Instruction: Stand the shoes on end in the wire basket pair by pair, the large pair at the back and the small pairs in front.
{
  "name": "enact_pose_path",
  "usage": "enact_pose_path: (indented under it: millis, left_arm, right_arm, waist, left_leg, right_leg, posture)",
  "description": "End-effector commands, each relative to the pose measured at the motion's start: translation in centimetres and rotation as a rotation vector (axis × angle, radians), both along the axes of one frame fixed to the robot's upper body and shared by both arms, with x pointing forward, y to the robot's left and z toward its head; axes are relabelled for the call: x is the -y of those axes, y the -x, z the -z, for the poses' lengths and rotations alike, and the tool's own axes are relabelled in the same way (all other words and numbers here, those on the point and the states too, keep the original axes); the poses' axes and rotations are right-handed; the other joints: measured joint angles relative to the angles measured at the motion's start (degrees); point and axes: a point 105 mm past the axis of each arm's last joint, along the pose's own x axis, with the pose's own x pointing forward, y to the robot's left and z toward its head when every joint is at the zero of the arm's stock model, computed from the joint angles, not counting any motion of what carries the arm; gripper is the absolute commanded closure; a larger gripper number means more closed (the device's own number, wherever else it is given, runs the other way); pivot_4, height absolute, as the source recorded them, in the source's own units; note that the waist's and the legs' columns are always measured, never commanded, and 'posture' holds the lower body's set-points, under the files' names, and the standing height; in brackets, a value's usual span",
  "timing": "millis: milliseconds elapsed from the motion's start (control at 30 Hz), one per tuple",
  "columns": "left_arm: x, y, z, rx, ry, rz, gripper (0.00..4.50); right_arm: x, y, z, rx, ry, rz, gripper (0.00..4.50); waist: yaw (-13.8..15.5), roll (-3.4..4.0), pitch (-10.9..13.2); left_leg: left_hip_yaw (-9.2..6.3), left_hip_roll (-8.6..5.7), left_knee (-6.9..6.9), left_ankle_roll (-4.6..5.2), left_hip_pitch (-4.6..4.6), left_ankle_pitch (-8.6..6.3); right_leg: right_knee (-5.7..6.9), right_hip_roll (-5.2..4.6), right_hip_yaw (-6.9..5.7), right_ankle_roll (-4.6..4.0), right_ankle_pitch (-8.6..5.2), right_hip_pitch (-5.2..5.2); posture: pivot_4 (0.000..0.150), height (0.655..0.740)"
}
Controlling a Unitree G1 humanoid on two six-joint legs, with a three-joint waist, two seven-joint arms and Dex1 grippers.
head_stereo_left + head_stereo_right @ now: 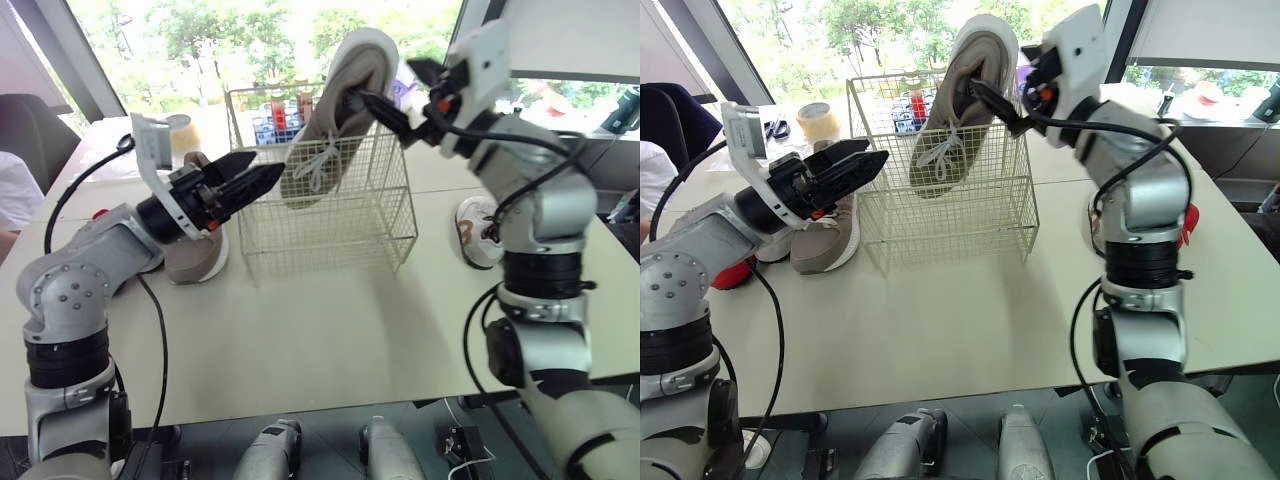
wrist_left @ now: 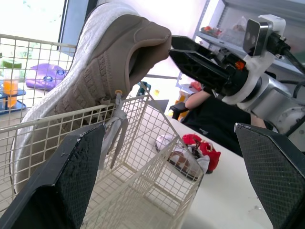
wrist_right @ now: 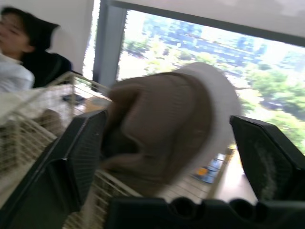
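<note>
Tan shoe leans in the basket, heel high and toe pointing down. The toe end is inside the wire walls, roughly half-way down, and rests in the basket. White sole is turned toward the window. The laces are turned toward its left and front, with loose ends hanging by the front mesh.

Right gripper: open at the shoe's heel. One finger goes into the shoe's opening and the other is in the air to the right of the heel. The fingers are spread wide, with the heel just ahead of them.

Left gripper: fingers apart, nothing between them. It hangs just beside the basket's upper left corner, tips pointing at the laces. It is near the shoe and the wire but touches neither.

Second tan shoe rests sole down on the table, just beside the basket's left wall and under the left arm.

Small shoe, white with brown marks, lies on the table to the right of the basket, partly hidden by the right arm. The left wrist view shows more small footwear there, one piece red; I cannot tell how many.

Tape roll sits on the table behind the left gripper. A person's white sleeve is at the far left edge.
</note>
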Motion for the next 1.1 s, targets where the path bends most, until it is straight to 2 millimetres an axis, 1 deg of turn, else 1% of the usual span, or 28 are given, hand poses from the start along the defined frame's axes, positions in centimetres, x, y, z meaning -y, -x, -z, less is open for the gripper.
enact_pose_path:
  millis: [33,167,200,267,300,367,433,600,633,800,867,1000,1033,1100]
  left_arm:
    - [-0.2,0.4,-1.1,0.062,-0.002,-0.009,0.00]
    - [-0.1,0.5,-0.9,0.060,-0.009,-0.008,0.00]
    - [-0.1,0.5,-0.9,0.060,-0.010,-0.008,0.00]
    - [0.0,0.5,-0.8,0.060,-0.015,-0.009,0.00]
    - [0.0,0.6,-0.7,0.060,-0.018,-0.009,0.00]
    - [0.1,0.6,-0.6,0.060,-0.024,-0.010,0.00]
    - [0.1,0.6,-0.6,0.062,-0.027,-0.008,0.00]
    - [0.2,0.6,-0.6,0.066,-0.031,-0.006,0.00]
    - [0.3,0.7,-0.6,0.067,-0.031,-0.003,0.00]
    - [0.7,0.6,-0.5,0.066,-0.034,0.010,0.00]
    - [0.8,0.6,-0.5,0.065,-0.036,0.014,0.00]
    - [1.0,0.6,-0.4,0.065,-0.043,0.019,0.00]
    - [1.0,0.6,-0.3,0.066,-0.046,0.020,0.00]
    - [1.1,0.6,-0.3,0.067,-0.047,0.020,0.00]
  right_arm:
    - [-0.6,-0.3,-0.8,0.038,-0.025,0.084,0.05]
    - [0.2,-1.5,-1.3,0.100,-0.033,0.272,0.05]
    - [0.3,-1.6,-1.5,0.112,-0.043,0.300,0.05]
    - [0.0,-1.6,-1.6,0.128,-0.047,0.312,0.05]
    - [-0.2,-1.5,-1.7,0.137,-0.052,0.319,0.29]
    - [-0.5,-1.4,-1.9,0.158,-0.056,0.331,0.83]
    - [-0.6,-1.2,-2.3,0.188,-0.065,0.351,1.86]
    - [-1.0,-0.4,-3.3,0.243,-0.076,0.369,4.26]
    - [-1.1,-0.1,-3.6,0.271,-0.064,0.379,4.44]
    - [-1.3,1.6,-5.6,0.447,0.014,0.446,4.44]
    - [-1.4,1.9,-6.0,0.492,0.049,0.467,4.44]
    - [-1.5,2.2,-5.7,0.527,0.089,0.502,4.44]
    - [-1.5,2.1,-5.3,0.527,0.105,0.513,4.44]
    - [-1.3,1.6,-4.0,0.472,0.110,0.521,4.44]
  waist:
    - [0.16,-0.01,-0.01]
    - [0.13,-0.02,-0.01]
    - [0.13,-0.02,-0.01]
    - [0.09,-0.02,-0.01]
    - [0.05,-0.02,-0.01]
    - [0.00,-0.02,-0.01]
    - [-0.05,-0.02,-0.01]
    - [-0.01,-0.02,-0.01]
    - [-0.01,-0.02,-0.01]
    - [0.07,-0.02,-0.01]
    - [0.11,-0.02,-0.01]
    - [0.01,-0.02,-0.01]
    - [-0.05,-0.02,-0.01]
    - [-0.03,-0.02,-0.01]
  left_leg:
    - [0.00,-0.02,0.03,0.00,0.00,0.00]
    - [0.00,-0.04,0.06,0.00,0.00,0.00]
    - [0.00,-0.03,0.05,-0.01,0.00,0.01]
    - [0.00,-0.03,0.04,-0.01,0.00,0.01]
    - [0.00,-0.03,0.03,-0.01,0.00,0.01]
    - [0.00,-0.03,0.01,-0.01,0.00,0.01]
    - [0.00,-0.02,0.00,-0.02,0.00,0.01]
    - [0.00,-0.02,0.01,-0.02,0.00,0.02]
    - [0.00,-0.02,0.00,-0.02,0.00,0.02]
    - [0.00,-0.03,-0.03,-0.03,-0.01,0.02]
    - [0.00,-0.03,-0.03,-0.02,-0.01,0.02]
    - [0.00,-0.03,-0.03,-0.03,-0.01,0.02]
    - [0.00,-0.03,-0.04,-0.03,-0.01,0.02]
    - [0.00,-0.02,-0.07,-0.03,-0.01,0.02]
  right_leg:
    - [0.00,-0.02,0.00,0.00,0.00,0.02]
    - [0.00,-0.02,0.00,0.00,0.02,0.04]
    - [0.01,-0.01,0.00,0.00,0.03,0.02]
    - [0.02,-0.01,0.00,0.00,0.03,0.01]
    - [0.01,-0.01,0.00,0.00,0.03,0.00]
    - [0.01,0.00,0.00,0.00,0.03,0.00]
    - [0.01,0.01,0.00,0.00,0.03,-0.02]
    - [0.02,0.01,0.01,0.00,0.03,-0.02]
    - [0.02,0.01,0.01,0.00,0.03,-0.02]
    - [0.02,0.01,0.01,0.00,0.03,-0.05]
    - [0.01,0.01,0.00,0.00,0.02,-0.04]
    - [0.01,0.02,0.00,0.00,0.03,-0.04]
    - [0.02,0.02,0.00,0.00,0.03,-0.05]
    - [0.02,0.03,0.01,0.00,0.02,-0.07]
  posture:
    - [0.150,0.7400]
    - [0.150,0.7400]
    - [0.150,0.7400]
    - [0.150,0.7400]
    - [0.150,0.7400]
    - [0.150,0.7400]
    - [0.150,0.7400]
    - [0.150,0.7400]
    - [0.150,0.7400]
    - [0.150,0.7400]
    - [0.150,0.7400]
    - [0.150,0.7400]
    - [0.150,0.7400]
    - [0.150,0.7400]
